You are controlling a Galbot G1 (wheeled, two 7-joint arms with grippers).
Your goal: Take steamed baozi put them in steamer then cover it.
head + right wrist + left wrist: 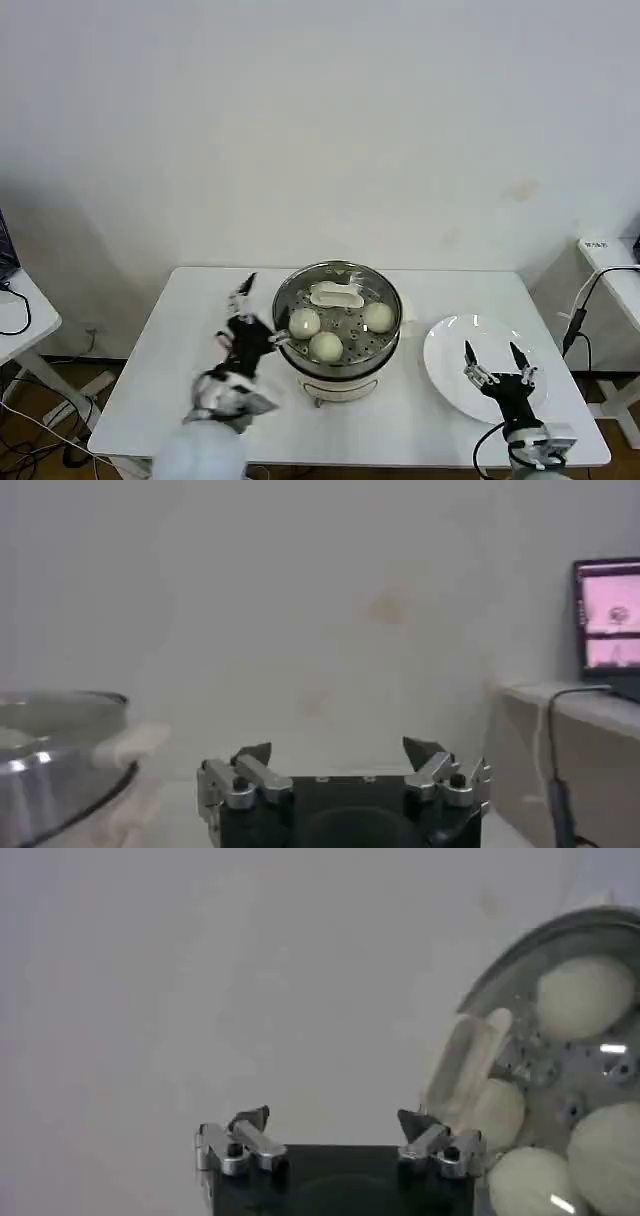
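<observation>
The left gripper is raised at the robot's left, tilted, its fingers spread wide with nothing between them. The right gripper is held up at the robot's right, its fingers likewise parted and empty

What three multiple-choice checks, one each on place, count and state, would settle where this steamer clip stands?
1. Where does the white plate sit?
A. on the robot's right of the steamer
B. on its left
C. on top of the steamer

2. How many buns show in the head view?
A. one
B. three
C. six

3. How do the jaws of the right gripper stand?
A. shut on a bun
B. shut on the plate
C. open, holding nothing

Answers:
1 A, the plate lies on the table under the right gripper.
2 B, three pale rounds lie on the perforated tray.
3 C, its two tips stand apart over the plate.
</observation>
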